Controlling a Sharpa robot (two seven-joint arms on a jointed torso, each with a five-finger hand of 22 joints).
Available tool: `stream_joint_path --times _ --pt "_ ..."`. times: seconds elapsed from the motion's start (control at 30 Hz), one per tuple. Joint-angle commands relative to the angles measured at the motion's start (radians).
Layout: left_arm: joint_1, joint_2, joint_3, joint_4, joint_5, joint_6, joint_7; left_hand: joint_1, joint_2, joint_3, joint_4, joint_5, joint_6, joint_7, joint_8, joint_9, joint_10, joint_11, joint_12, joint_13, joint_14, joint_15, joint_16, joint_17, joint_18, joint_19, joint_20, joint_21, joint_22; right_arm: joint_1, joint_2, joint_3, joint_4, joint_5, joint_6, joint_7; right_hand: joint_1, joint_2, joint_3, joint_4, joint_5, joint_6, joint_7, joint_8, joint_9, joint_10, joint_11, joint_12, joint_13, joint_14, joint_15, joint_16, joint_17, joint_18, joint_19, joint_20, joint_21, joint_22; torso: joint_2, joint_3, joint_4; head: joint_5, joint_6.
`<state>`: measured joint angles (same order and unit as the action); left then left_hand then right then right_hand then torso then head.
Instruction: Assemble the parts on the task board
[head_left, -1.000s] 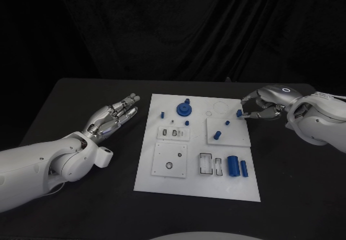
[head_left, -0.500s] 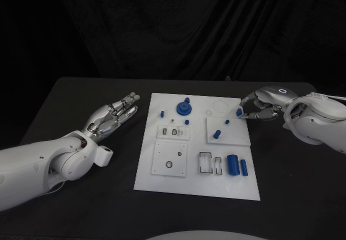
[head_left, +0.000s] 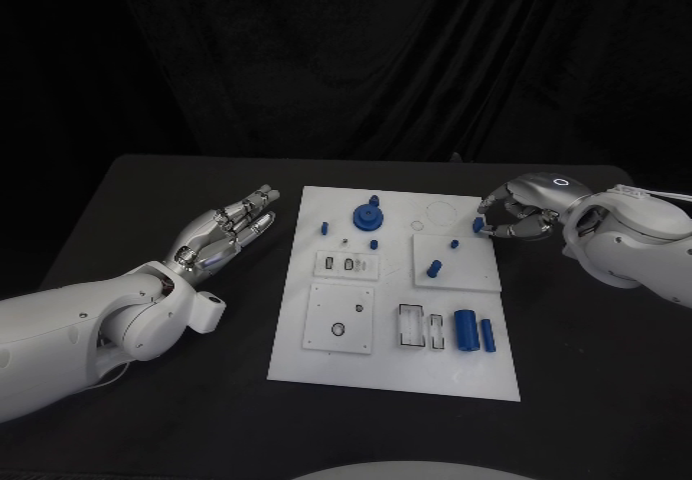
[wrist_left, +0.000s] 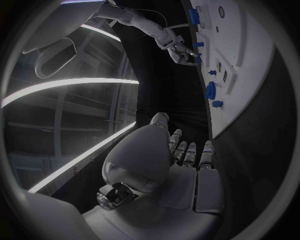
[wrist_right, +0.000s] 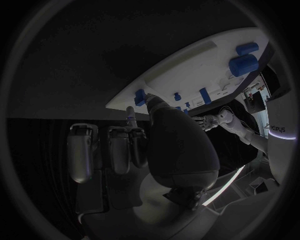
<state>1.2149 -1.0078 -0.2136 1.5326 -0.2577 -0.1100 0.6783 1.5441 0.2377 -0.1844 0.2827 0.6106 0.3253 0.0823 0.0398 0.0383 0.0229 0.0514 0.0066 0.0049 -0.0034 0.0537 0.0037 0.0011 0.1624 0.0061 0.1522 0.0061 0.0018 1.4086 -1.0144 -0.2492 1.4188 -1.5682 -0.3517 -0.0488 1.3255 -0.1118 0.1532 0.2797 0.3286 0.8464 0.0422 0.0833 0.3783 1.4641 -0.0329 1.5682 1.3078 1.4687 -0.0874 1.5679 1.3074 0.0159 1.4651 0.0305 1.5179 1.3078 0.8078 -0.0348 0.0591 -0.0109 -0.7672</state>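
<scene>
Head view shows us the right robot hand (head_left: 516, 215) at the far right edge of the task board (head_left: 397, 375), its fingers curled around a small blue part (head_left: 477, 226) that sits right at that edge. We judge it is pinching this part, though whether the part is already lifted off the board we cannot tell. The right wrist view shows the same blue part (wrist_right: 140, 97) against the fingertips at the board's rim.

The left robot hand (head_left: 228, 232) is held open, fingers straight and close together, above the table (head_left: 173, 180) just beside the board's left edge, holding nothing.

We take the step in hand to be picking this piece up; next it calls for carrying it to its seat on the board and lowering it in straight.

Other parts are near: a blue gear-like piece (head_left: 371, 217) toward the board's far side, short pegs (head_left: 434, 267) on a raised plate close to the right hand, and blue cylinders (head_left: 467, 331) near the board's near right corner. The pegs could be brushed on the way.
</scene>
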Motion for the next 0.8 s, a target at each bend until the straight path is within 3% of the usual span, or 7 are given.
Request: stream_joint_path --times 0.03,0.8 --pt "-0.001 0.002 0.001 0.0 -0.006 0.015 0.056 -0.008 -0.002 0.007 0.0 0.002 0.001 0.003 0.004 0.001 -0.003 0.007 -0.001 0.001 0.003 0.007 -0.004 -0.001 0.007 -0.001 0.008 -0.002 0.002 -0.004 0.002 0.0 -0.003 -0.003 -0.006 -0.008 0.006 0.001 0.007 0.0 0.005 0.008 0.002 0.003 -0.001 0.107 -0.002 0.003 0.263 0.102 -0.004 0.003 0.263 0.001 0.064 -0.007 -0.007 0.241 0.0 -0.0004 -0.0001 0.0 -0.001" --pt "-0.002 0.004 0.001 -0.004 -0.006 0.021 0.056 -0.008 -0.002 0.009 0.0 0.001 0.0 0.004 0.004 0.001 -0.003 0.008 -0.001 0.001 0.003 0.009 -0.004 -0.001 0.007 -0.001 0.009 -0.002 0.002 -0.02 0.027 0.001 -0.028 -0.002 -0.005 0.003 0.02 0.002 0.014 -0.008 0.027 0.013 0.001 0.004 -0.004 0.107 -0.003 0.003 0.263 0.102 -0.005 0.003 0.263 0.001 0.063 -0.008 -0.008 0.241 0.001 -0.0004 -0.0002 0.004 -0.005"
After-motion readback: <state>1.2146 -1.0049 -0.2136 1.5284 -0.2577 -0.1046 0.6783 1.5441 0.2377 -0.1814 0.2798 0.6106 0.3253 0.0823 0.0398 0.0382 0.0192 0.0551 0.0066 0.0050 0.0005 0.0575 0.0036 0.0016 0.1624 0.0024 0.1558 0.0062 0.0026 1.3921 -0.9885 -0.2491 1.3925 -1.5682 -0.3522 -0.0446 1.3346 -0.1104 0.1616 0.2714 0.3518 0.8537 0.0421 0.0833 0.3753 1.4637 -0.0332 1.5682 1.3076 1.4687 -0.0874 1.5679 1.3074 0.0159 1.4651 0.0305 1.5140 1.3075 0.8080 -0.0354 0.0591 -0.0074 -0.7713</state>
